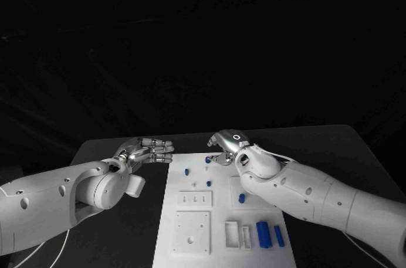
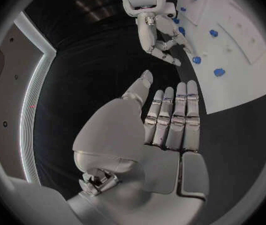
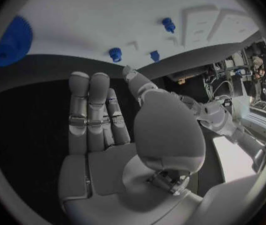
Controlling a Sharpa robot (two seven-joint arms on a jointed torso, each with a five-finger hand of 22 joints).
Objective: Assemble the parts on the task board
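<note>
Left hand [image 1: 149,150] released, empty, fingers straight, hovering over the counter [image 1: 101,148] beside the task board's [image 1: 222,257] far-left corner. Right hand [image 1: 227,145] released, empty, above the board's far edge near small blue parts [image 1: 209,159].

**White board, blue parts, black table**

The task board [image 1: 193,189] is white. The parts on it are blue, among them two bars [image 1: 269,234] near right. The table [image 1: 338,145] is black. Both hands are silver on white arms.
</note>
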